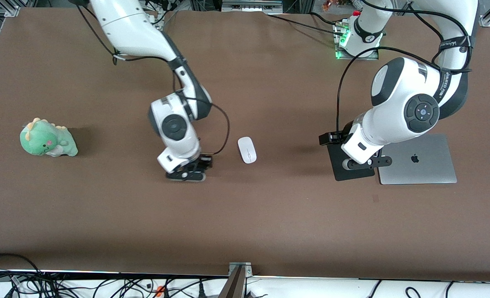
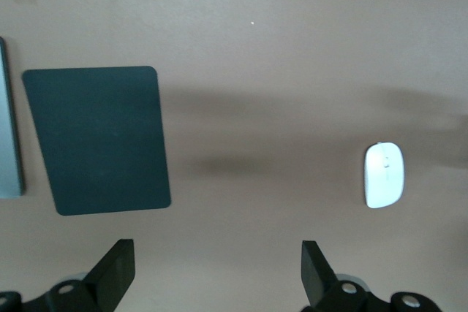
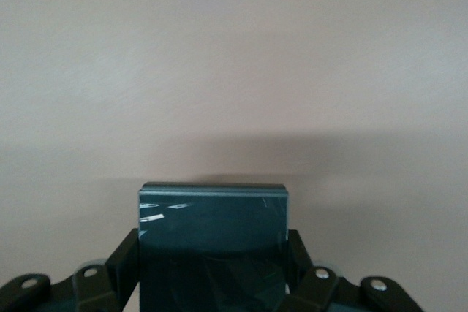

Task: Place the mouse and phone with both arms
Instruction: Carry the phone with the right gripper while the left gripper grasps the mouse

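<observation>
**Right arm holds phone, mouse untouched on table**

The mouse (image 1: pixel 247 150) lies flat on the brown table (image 1: pixel 270 215), mid-table, between the two arms, nothing touching it. In the left wrist view the mouse (image 2: pixel 384 174) sits well apart from the black pad (image 2: pixel 99 139).

The phone (image 3: pixel 212 242) is pinched by its side edges between the fingers of the right gripper (image 3: pixel 212 272), which sits low over the table just beside the mouse, toward the right arm's end. In the front view the right gripper (image 1: pixel 188 170) hides the phone almost fully.

The left gripper (image 1: pixel 365 162) hangs over the black pad (image 1: pixel 350 169), jaws wide and empty; in its own wrist view the left gripper (image 2: pixel 218 272) has both fingertips spread with bare table between them. The pad lies just beside a closed silver laptop (image 1: pixel 419 161), on the side nearer the right arm.

Judged step: the phone is in hand, mouse pick not yet done. To do it well, the right arm should keep the phone level and lower it flat before letting go. The left arm would need to cross to the mouse, line its fingers across the mouse's narrow width, and close gently; the glossy shell may slip.

No containers in view. A green dinosaur plush (image 1: pixel 47 138) sits at the right arm's end, not involved.
</observation>
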Tool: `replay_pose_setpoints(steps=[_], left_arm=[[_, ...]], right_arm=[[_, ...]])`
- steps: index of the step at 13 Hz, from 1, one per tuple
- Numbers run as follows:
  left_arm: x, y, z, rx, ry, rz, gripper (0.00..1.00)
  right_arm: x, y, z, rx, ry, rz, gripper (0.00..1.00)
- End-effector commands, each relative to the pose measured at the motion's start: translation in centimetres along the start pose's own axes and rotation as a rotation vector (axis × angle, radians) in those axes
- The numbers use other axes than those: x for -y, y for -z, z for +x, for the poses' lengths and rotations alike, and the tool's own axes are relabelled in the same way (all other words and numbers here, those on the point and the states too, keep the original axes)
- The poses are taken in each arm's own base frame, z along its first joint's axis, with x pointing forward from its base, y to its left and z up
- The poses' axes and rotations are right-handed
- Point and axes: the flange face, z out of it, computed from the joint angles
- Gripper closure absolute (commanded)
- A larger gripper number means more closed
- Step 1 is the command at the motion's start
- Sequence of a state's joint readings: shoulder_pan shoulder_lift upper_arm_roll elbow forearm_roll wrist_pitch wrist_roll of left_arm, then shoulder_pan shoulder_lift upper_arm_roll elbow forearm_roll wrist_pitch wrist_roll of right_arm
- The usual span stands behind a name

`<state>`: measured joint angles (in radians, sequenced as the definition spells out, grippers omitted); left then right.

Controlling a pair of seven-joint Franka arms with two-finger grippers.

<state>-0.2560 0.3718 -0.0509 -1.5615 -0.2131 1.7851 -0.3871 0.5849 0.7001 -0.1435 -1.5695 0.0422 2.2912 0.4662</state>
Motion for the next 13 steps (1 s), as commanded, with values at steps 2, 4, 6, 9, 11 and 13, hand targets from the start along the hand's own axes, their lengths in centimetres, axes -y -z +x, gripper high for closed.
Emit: replay_pose_setpoints(steps=[2, 4, 6, 9, 11, 13], left_arm=[[-3.7, -3.2, 0.1, 0.006, 0.019, -0.052, 0.00], [-7.1, -5.7, -0.6, -0.016, 0.122, -0.051, 0.00], [-10.9, -8.3, -2.0, -0.033, 0.160, -0.045, 0.00], [-16.6, -13.7, -4.4, -0.062, 0.243, -0.048, 0.00], [-19.1, -18.3, -5.9, -0.065, 0.224, 0.014, 0.00], [-21.9, -21.0, -6.7, -0.087, 0.245, 0.016, 0.00]], right_arm=[[-7.5, 3.6, 2.6, 0.043, 0.086, 0.016, 0.59], [-13.6, 4.1, 3.7, 0.054, 0.092, 0.019, 0.59], [-18.9, 4.2, 3.5, 0.066, 0.095, 0.023, 0.59], [-24.3, 4.0, 1.2, 0.057, 0.059, 0.031, 0.59], [-27.1, 3.0, -1.4, 0.023, 0.044, 0.032, 0.59], [-31.2, 0.7, -3.9, -0.027, 0.048, 0.014, 0.59]])
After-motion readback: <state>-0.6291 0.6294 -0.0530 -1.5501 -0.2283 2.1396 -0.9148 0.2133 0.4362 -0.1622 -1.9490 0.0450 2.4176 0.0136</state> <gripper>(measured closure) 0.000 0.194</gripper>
